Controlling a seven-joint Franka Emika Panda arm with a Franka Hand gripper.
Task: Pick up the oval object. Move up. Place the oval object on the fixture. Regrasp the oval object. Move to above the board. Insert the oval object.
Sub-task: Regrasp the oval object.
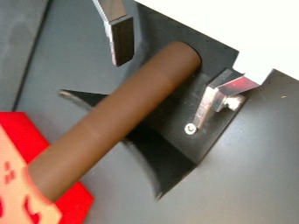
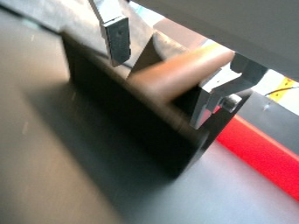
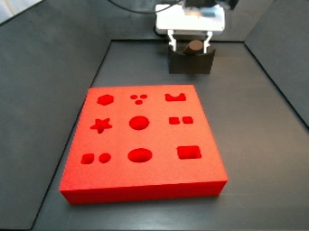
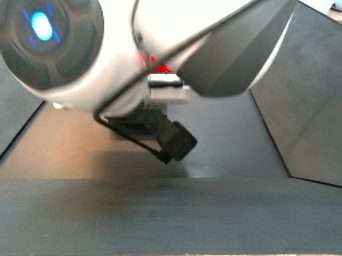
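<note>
The oval object, a brown rod, lies in the notch of the dark fixture; both wrist views show it resting there. My gripper straddles the rod's upper end and is open. One finger stands clear of the rod with a gap, and the opposite finger is close beside it. In a side view the gripper hangs over the fixture at the far end of the floor, beyond the red board. The fixture also shows under the arm.
A corner of the red board lies next to the fixture, and its edge shows beside the fixture. Dark walls enclose the floor. The arm's large body fills much of a side view.
</note>
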